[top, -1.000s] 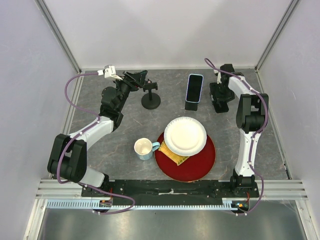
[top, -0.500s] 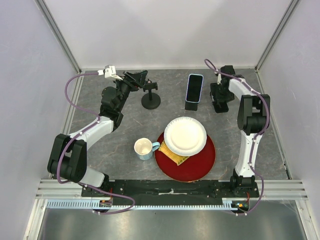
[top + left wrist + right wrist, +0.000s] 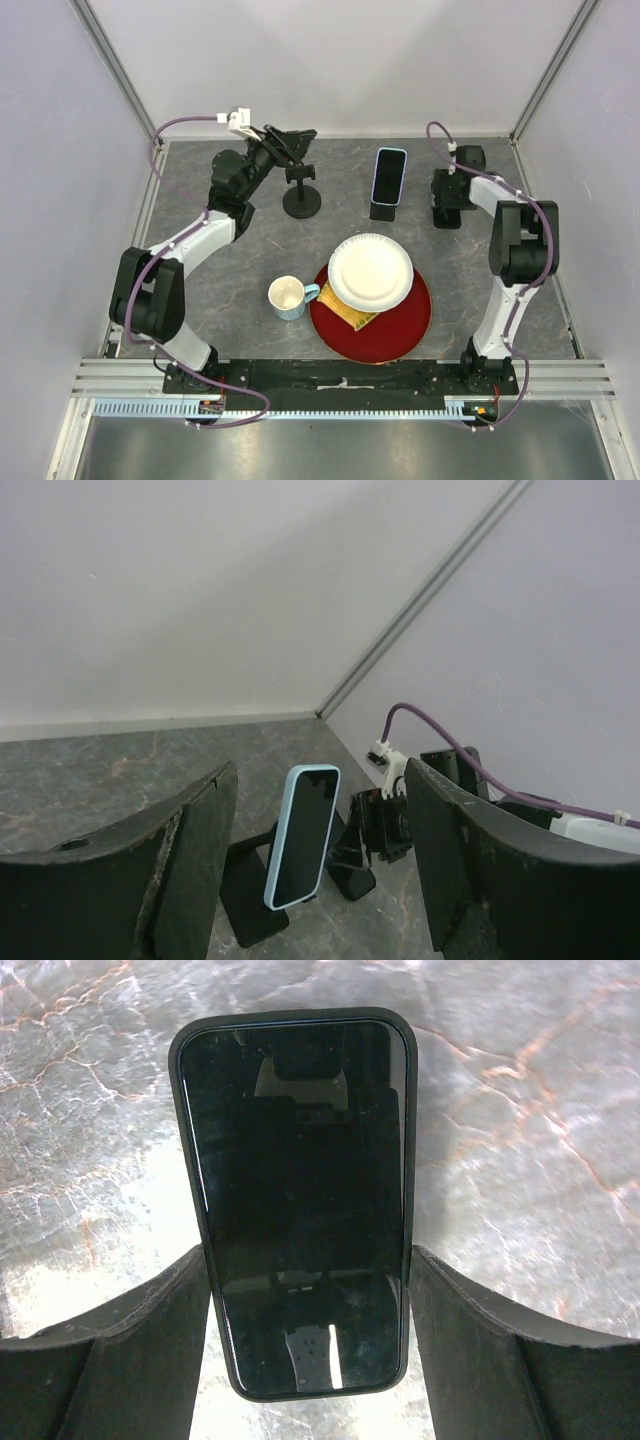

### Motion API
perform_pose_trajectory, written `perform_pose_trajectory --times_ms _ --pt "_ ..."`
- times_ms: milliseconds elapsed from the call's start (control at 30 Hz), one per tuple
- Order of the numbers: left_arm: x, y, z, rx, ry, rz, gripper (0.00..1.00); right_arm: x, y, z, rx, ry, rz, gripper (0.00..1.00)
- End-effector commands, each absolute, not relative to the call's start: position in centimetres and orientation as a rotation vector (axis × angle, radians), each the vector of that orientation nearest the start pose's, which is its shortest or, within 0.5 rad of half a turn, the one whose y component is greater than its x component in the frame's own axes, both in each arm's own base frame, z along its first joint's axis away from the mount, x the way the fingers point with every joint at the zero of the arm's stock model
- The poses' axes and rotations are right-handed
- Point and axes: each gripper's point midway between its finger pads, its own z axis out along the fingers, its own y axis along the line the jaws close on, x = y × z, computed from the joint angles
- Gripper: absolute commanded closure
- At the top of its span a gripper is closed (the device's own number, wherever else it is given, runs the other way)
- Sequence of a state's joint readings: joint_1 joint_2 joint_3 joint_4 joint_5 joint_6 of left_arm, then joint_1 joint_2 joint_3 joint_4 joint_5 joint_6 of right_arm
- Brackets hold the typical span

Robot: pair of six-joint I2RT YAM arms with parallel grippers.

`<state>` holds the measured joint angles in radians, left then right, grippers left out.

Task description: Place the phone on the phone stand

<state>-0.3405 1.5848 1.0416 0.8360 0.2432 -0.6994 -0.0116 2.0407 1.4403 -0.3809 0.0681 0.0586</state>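
A black phone [image 3: 300, 1200] is being lifted off the grey table, screen up. My right gripper [image 3: 307, 1260] straddles its near end, and both fingers [image 3: 160, 1340] press against its long sides. In the top view the right gripper [image 3: 447, 200] stands at the back right and hides this phone. An empty phone stand [image 3: 302, 197] with a round black base stands at the back left. My left gripper [image 3: 287, 143] hovers just behind and above it, open with nothing between the fingers [image 3: 190, 860]. A blue-cased phone [image 3: 389, 175] leans on a second stand [image 3: 383, 211] between the two grippers.
A white plate [image 3: 370, 271] rests on a red round tray [image 3: 400, 325] at the front middle, with a yellow item [image 3: 350, 315] tucked under it. A light blue mug [image 3: 287, 296] stands left of the tray. Walls close off the back and both sides.
My left arm has swung up and to the right, so its gripper now hangs behind the round stand. The right wrist has shifted slightly right, and its jaws have narrowed onto the black phone.
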Motion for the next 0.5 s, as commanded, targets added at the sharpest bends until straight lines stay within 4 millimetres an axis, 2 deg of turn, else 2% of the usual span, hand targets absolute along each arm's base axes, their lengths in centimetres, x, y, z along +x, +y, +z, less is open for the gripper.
perform_pose_trajectory --times_ms 0,67,100,167,200,233,267,333,400,433,467 --pt "44.0 -26.9 35.9 0.138 1.364 -1.142 0.27 51.2 -3.2 13.0 0.262 2.152 0.085 1.00" --pt "44.1 -28.0 35.5 0.185 1.381 -1.144 0.27 51.0 -2.7 14.3 0.251 2.064 0.136 1.00" --pt "43.7 -29.0 36.0 0.222 1.378 -1.162 0.27 50.8 -2.5 16.7 0.240 1.997 0.150 1.00" --pt "43.7 -30.2 35.6 0.258 1.392 -1.172 0.27 50.4 -1.6 18.3 0.223 1.915 0.209 1.00" --pt "43.2 -31.2 36.1 0.292 1.387 -1.194 0.27 50.0 -1.2 20.1 0.206 1.864 0.233 1.00" --pt "43.2 -31.9 35.6 0.306 1.400 -1.206 0.27 49.8 -0.8 20.7 0.196 1.833 0.259 1.00" --pt "43.0 -32.4 36.3 0.330 1.381 -1.209 0.27 49.6 0.0 21.3 0.188 1.817 0.308 1.00" --pt "42.4 -34.0 35.9 0.367 1.395 -1.226 0.27 49.3 0.9 23.4 0.172 1.753 0.370 1.00" --pt "42.0 -35.4 35.8 0.403 1.392 -1.227 0.27 48.6 2.6 24.9 0.159 1.705 0.501 1.00" --pt "41.9 -35.8 35.7 0.416 1.395 -1.226 0.27 48.6 3.3 26.5 0.138 1.641 0.547 1.00" --pt "42.0 -36.2 35.7 0.428 1.393 -1.218 0.27 48.3 4.0 27.3 0.133 1.614 0.600 1.00"
